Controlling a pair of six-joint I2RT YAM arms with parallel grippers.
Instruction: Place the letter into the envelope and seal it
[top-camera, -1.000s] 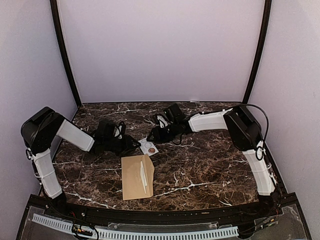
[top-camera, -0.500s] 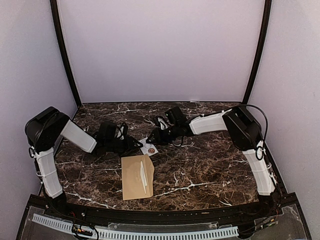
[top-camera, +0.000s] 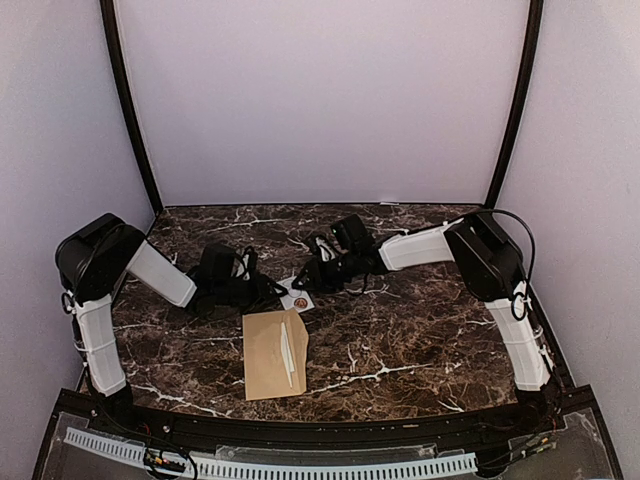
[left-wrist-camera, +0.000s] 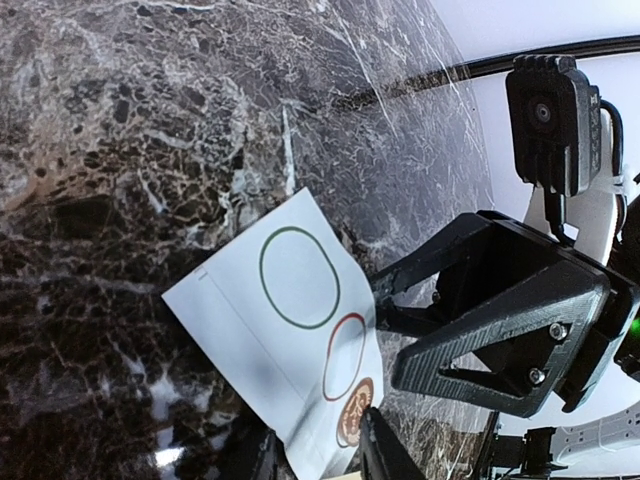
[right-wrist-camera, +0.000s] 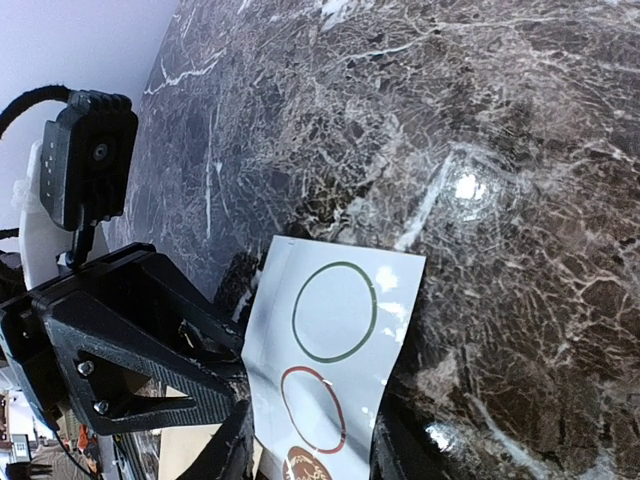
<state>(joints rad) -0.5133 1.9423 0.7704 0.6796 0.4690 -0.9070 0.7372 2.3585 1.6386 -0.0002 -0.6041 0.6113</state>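
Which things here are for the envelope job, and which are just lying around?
For the job:
envelope
letter, to go into the envelope
left claw and right claw, both open with the letter between their fingers

Just there:
only the marble table.

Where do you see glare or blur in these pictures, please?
Right wrist: a bright glare spot on the table, otherwise sharp. Left wrist: the letter is crisp, with a faint sheen at bottom left. Top external: even, soft light, no glare.
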